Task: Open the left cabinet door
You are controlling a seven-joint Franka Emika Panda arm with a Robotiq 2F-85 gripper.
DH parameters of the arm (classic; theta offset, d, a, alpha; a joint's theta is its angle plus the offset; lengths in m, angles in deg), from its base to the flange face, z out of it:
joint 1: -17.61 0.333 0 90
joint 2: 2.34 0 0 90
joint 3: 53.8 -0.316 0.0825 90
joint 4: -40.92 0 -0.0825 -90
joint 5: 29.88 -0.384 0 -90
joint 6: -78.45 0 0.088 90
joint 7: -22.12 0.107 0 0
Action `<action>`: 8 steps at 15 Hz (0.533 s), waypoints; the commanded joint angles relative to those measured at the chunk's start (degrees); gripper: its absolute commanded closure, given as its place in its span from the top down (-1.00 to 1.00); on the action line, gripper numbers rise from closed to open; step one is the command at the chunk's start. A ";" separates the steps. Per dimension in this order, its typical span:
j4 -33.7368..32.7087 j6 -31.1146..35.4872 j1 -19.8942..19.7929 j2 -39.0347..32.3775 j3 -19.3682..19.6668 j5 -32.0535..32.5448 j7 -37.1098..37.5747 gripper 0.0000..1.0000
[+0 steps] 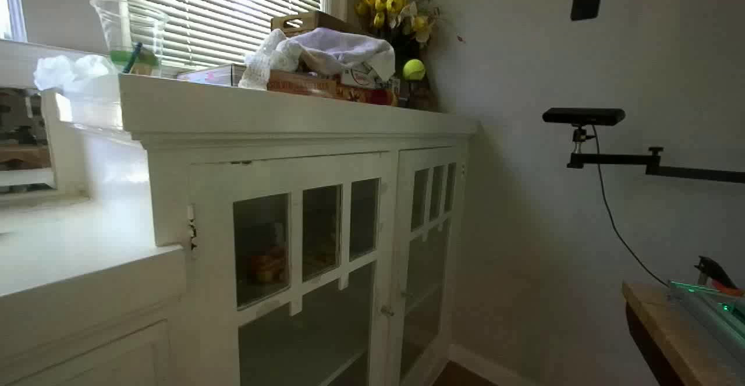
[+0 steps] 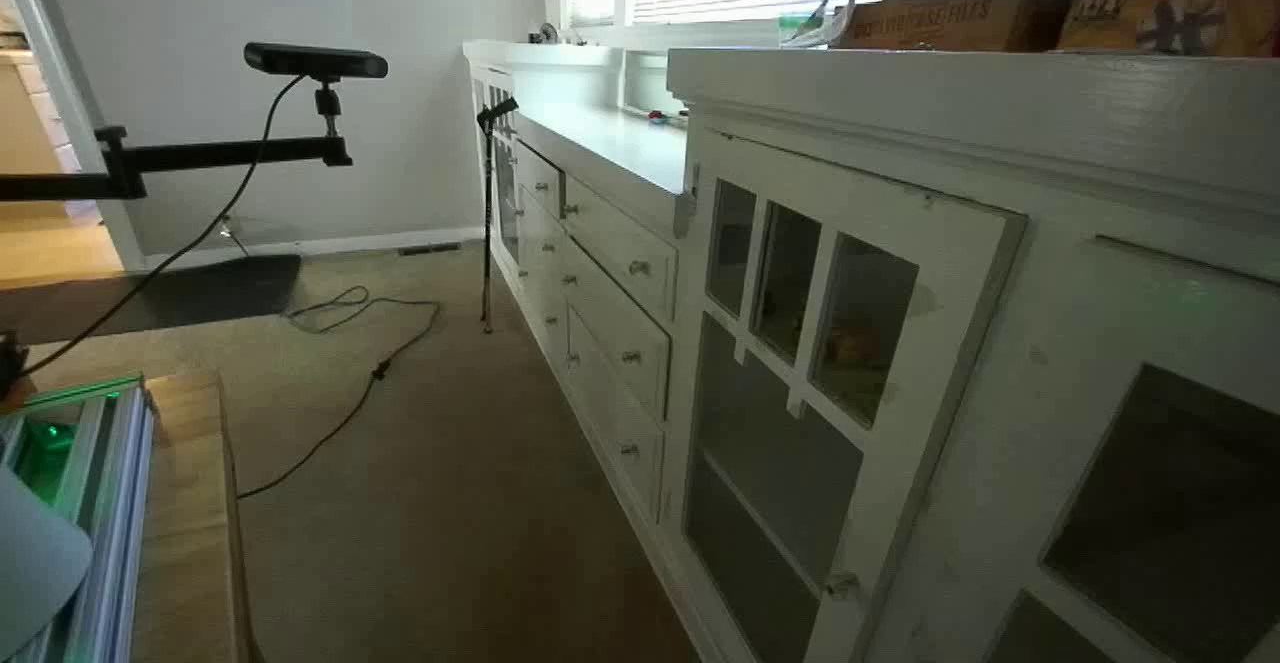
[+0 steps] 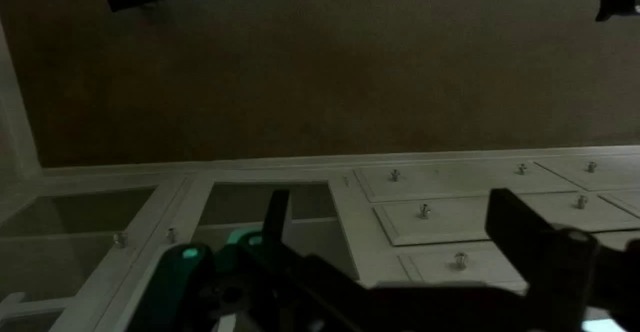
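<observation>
My gripper (image 3: 390,209) has fingers (image 3: 512,227) spread wide, but tgt knob (image 3: 171,235) on L cab door (image 2: 805,383) sits nr wrong knob (image 3: 120,239), so sloppy aim cd pull twin door (image 1: 429,230) instead.

Plain grey painted wall (image 1: 524,199), brown carpet-like floor (image 2: 450,523). Long white-painted built-in drawer bank (image 2: 600,303) with small shiny knobs (image 2: 639,268). Bright daylight at white horizontal slatted window blinds (image 1: 224,7); floor beside drawer bank dim.
</observation>
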 commanded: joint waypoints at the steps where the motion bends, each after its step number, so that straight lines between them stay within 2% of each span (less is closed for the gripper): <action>1: -0.16 -0.18 -0.18 -0.02 -0.11 -0.05 -0.07 1.00; 5: -0.16 -0.18 -0.18 -0.02 -0.11 -0.05 -0.07 1.00; 8: -0.22 2.47 -0.24 -2.45 2.33 1.64 -7.46 1.00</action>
